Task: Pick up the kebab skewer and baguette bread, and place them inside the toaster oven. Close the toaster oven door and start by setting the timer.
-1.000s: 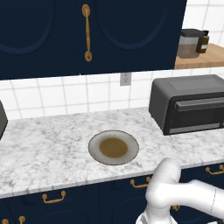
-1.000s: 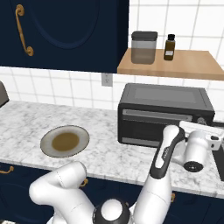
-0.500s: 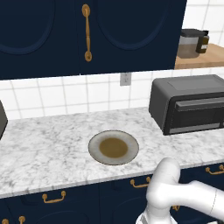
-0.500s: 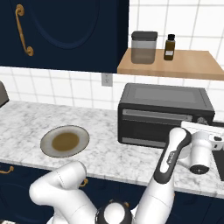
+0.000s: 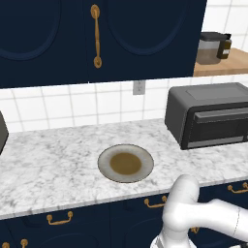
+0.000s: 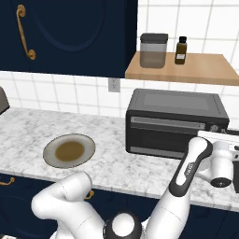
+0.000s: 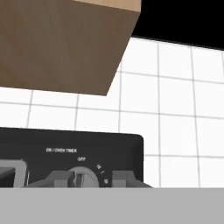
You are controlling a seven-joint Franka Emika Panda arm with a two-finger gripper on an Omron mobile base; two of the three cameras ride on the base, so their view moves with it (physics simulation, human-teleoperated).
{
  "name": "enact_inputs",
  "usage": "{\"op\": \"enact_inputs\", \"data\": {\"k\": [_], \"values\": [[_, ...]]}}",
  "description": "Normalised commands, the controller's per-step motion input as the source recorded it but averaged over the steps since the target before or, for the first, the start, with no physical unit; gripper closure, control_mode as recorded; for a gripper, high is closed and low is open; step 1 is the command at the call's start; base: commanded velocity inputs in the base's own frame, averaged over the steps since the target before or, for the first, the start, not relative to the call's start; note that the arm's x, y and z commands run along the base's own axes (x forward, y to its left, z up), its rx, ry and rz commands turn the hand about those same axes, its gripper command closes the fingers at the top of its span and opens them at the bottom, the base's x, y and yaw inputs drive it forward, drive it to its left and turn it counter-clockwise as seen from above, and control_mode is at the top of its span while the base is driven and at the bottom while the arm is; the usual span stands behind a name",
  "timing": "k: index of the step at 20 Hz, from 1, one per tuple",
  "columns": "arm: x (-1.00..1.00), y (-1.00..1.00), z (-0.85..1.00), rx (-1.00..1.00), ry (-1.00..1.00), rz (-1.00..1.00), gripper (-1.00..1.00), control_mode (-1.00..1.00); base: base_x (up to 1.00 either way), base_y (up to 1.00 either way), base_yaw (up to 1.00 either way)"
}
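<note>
Marble counter (image 5: pixel 53 160) runs the full width under a white tiled wall, with navy cabinets above and below.

Toaster oven (image 6: pixel 175 122): dark grey box, standing at the right end of the counter, back to the tiles. Long axis runs left-right along the wall; front faces out toward the counter edge. Toaster oven door (image 6: pixel 168 136) is upright and shut against the front, bar handle (image 6: pixel 167 124) horizontal along its top edge. In the left base view the same oven (image 5: pixel 208 115) sits at the right edge of frame.

Wooden shelf (image 6: pixel 182 66) hangs directly above the oven; its underside (image 7: pixel 61 43) takes up the upper left of the hand view.

Round plate (image 6: pixel 69 151) with a brown centre lies flat on the counter, well left of the oven and apart from it. Nothing on it that I can make out.

On the shelf: a grey lidded jar (image 6: pixel 153 50) and, just right of it, a small dark bottle (image 6: pixel 181 50).

Gripper (image 6: pixel 232 161) is at the oven's right end, in front of the control side. Hand view looks square at the timer dial (image 7: pixel 78 178), pointer near the OFF mark, with the fingertips (image 7: pixel 124 178) on either side of it, open, with a clear gap between the dial and the right one. They are not clamped on the dial, merely beside it.
</note>
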Motion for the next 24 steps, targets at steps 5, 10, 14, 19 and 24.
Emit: {"op": "enact_inputs", "data": {"k": [5, 10, 14, 19, 24], "values": [[0.29, 0.45, -0.03, -0.07, 0.0, -0.02, 1.0, -1.0, 0.0, 0.0, 0.0], [0.47, 0.38, 0.0, -0.07, 0.0, -0.04, 1.0, -1.0, 0.0, 0.0, 0.0], [0.52, 0.0, 0.0, -0.08, 0.0, -0.06, 1.0, -1.0, 0.0, 0.0, 0.0], [0.63, 0.13, -0.06, -0.06, 0.02, -0.05, 1.0, -1.0, 0.0, 0.0, 0.0], [0.49, 0.23, -0.27, -0.02, 0.04, -0.1, 1.0, -1.0, 0.0, 0.0, 0.0]]}}
